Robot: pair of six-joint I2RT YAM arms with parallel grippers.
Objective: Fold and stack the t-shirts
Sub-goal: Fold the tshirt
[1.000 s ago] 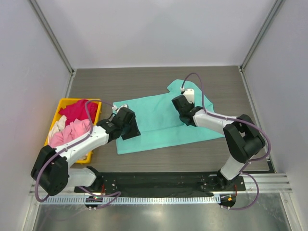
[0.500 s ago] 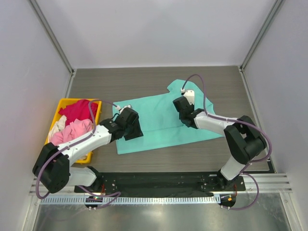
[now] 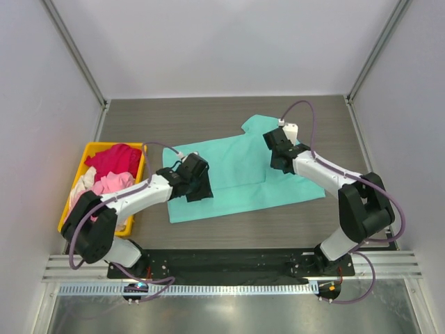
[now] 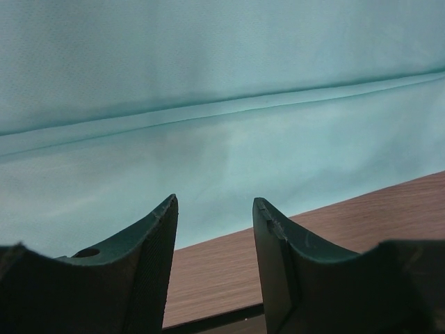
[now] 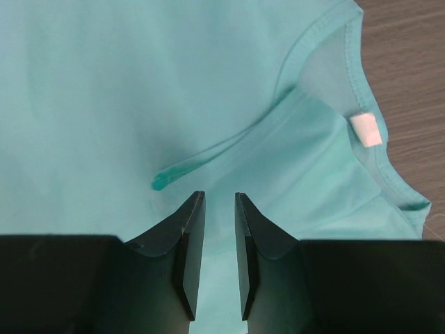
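Teal cotton t-shirt [image 3: 243,177] spread flat mid-desk [image 3: 174,118]. My left hand [image 4: 214,212] spread over its near hem; right hand [image 5: 217,209] nearly pressed together, empty, by the collar.

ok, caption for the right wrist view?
Right hand, fingers slightly parted and empty, above the teal t-shirt near its collar and white tag.
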